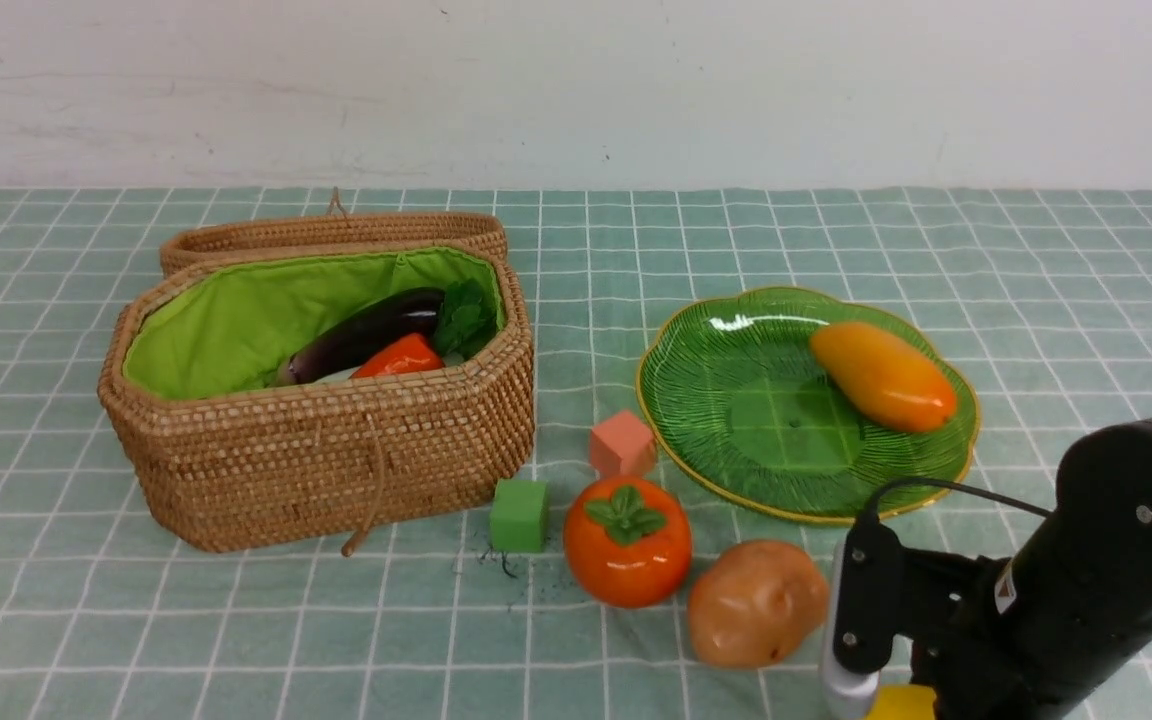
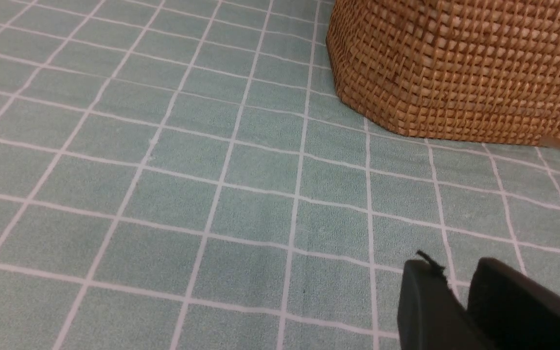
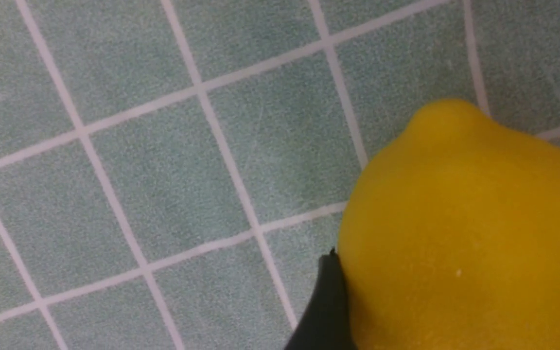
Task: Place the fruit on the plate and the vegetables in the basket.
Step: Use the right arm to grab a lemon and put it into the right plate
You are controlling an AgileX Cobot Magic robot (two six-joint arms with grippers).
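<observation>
Where print is looked for, only a small white sticker (image 1: 1004,592) on the right arm (image 1: 1116,560) is found, and its marks are too small to be read. The tabletop is covered by a pale teal cloth (image 1: 1036,260) ruled into squares by white lines. A few dark specks are seen on it beside the green cube (image 1: 519,514). Beyond the far edge a scuffed white wall (image 1: 576,90) is seen.

The basket (image 1: 336,470) is set on the left half of the tabletop, with its lid (image 1: 336,232) lying open behind it toward the far edge. Within its bright green lining (image 1: 226,330) an eggplant (image 1: 361,335), a red pepper and some green leaves (image 1: 464,315) are held. The plate (image 1: 746,400) is placed on the right half, and the mango (image 1: 881,377) is laid on its far right part.

Between basket and plate the green cube and a salmon cube (image 1: 622,443) are stood. The persimmon (image 1: 626,545) and the potato (image 1: 756,603) are seen on the cloth just beside each other, closer to the near edge. The lemon (image 3: 464,233) is found at the near edge, below the right gripper (image 1: 876,690). One dark finger (image 3: 326,301) is laid against its side. The other is out of view, so it cannot be told whether the lemon is clamped.

The left gripper (image 2: 455,272) is held high over bare cloth near the basket's wall. Its fingers (image 2: 426,311) are parted by only a narrow slit, and nothing is held.
</observation>
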